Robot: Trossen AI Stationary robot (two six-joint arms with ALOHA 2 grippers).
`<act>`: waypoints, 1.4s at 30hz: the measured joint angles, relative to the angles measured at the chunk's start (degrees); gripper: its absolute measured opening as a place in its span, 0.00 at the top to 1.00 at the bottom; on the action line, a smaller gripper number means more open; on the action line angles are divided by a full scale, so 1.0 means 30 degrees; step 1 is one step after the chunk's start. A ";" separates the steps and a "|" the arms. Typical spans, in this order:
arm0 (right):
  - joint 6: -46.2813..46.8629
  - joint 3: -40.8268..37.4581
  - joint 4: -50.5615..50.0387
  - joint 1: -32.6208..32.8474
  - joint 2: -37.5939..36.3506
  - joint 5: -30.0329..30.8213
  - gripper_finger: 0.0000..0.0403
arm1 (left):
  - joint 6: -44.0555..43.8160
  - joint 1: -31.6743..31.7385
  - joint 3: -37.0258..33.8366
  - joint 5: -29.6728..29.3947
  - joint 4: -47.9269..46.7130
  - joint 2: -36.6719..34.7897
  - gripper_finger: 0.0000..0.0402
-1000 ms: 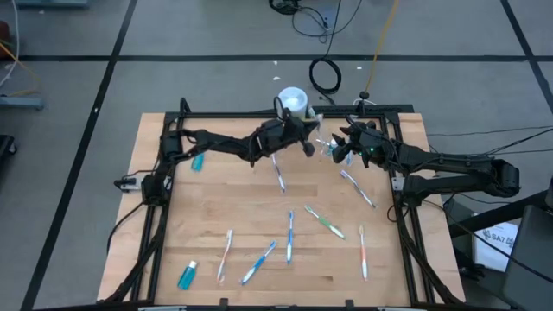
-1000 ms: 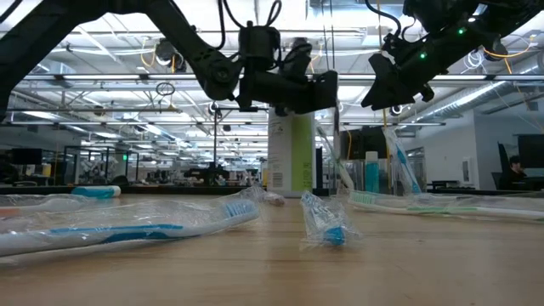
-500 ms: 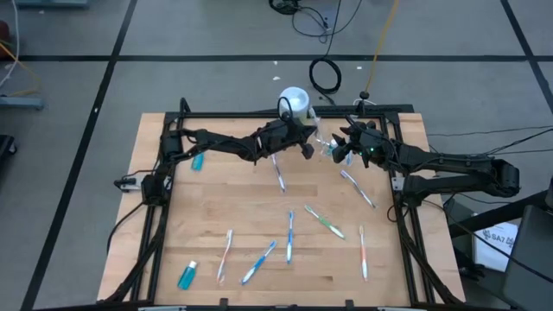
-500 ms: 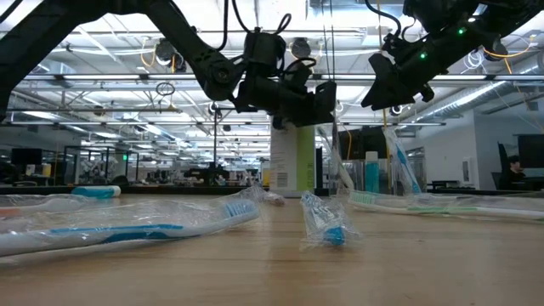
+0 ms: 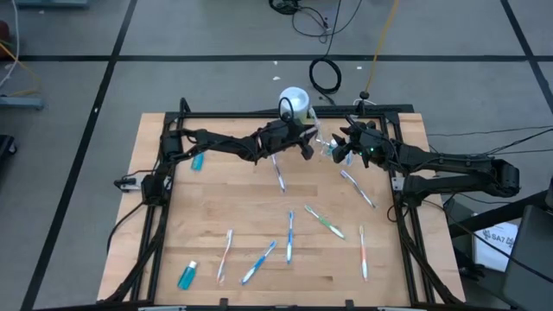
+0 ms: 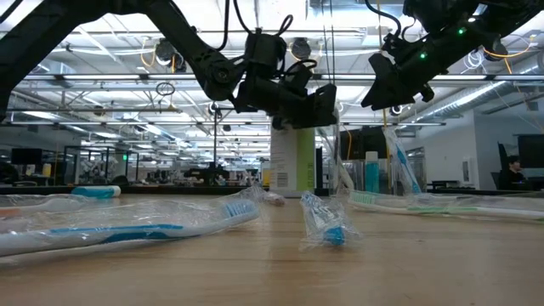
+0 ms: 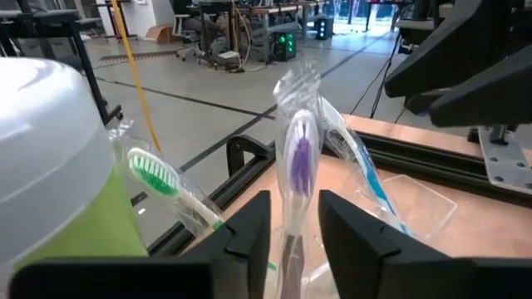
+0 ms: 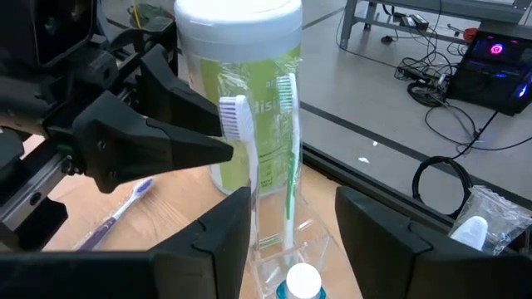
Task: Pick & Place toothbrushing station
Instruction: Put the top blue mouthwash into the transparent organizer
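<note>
The clear plastic cup (image 8: 287, 249) stands on the table near the far edge. It holds several wrapped toothbrushes upright and a white-capped tube (image 8: 301, 282). My left gripper (image 7: 295, 224) is open and level beside the cup (image 5: 324, 145), one finger on each side of a purple-bristled toothbrush (image 7: 298, 158) standing in it. A green brush (image 7: 158, 176) and a blue one (image 7: 366, 178) stand next to that one. My right gripper (image 8: 293, 216) hovers open on the cup's other side, above it. More toothbrushes (image 5: 290, 235) and teal tubes (image 5: 187, 275) lie flat on the table. My left gripper has the upper handle of the purple-bristled toothbrush (image 7: 293, 218) between its parted fingers, coming at it level from the table's left. I cannot tell whether the fingers touch its wrapper. The brush stands upright with its lower end in the cup.
A white-lidded green canister (image 5: 294, 102) stands just inside the far edge, behind the cup. Loose brushes lie at the table's middle (image 5: 279, 173), right (image 5: 357, 188) and near side (image 5: 225, 254). A teal tube (image 5: 198, 161) lies at the left. A black frame (image 5: 259, 113) rims the table.
My left gripper has tipped its fingers downward a little beside the cup, with the wrapped toothbrush still upright beneath it.
</note>
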 joint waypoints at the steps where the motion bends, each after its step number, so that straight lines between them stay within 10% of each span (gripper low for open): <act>1: 0.0000 0.0000 0.0000 0.0006 0.0000 -0.0002 0.58 | -0.0002 -0.0017 0.0000 -0.0002 -0.0090 -0.0005 0.69; 12: 0.0000 0.0000 -0.0007 0.0000 0.0000 -0.0002 0.58 | -0.0029 -0.0629 -0.0007 -0.0950 -0.5750 -0.2943 0.53; 29: 0.0015 -0.0849 0.0004 0.0044 0.0000 -0.1518 0.57 | -0.3097 -0.1249 -0.0021 -0.1130 -2.7319 -1.2076 0.52; 42: 0.1882 -0.0889 0.0011 0.0131 -0.0003 -0.2427 0.58 | -0.8639 0.0832 -0.7660 -0.3136 -2.8741 -1.8764 0.52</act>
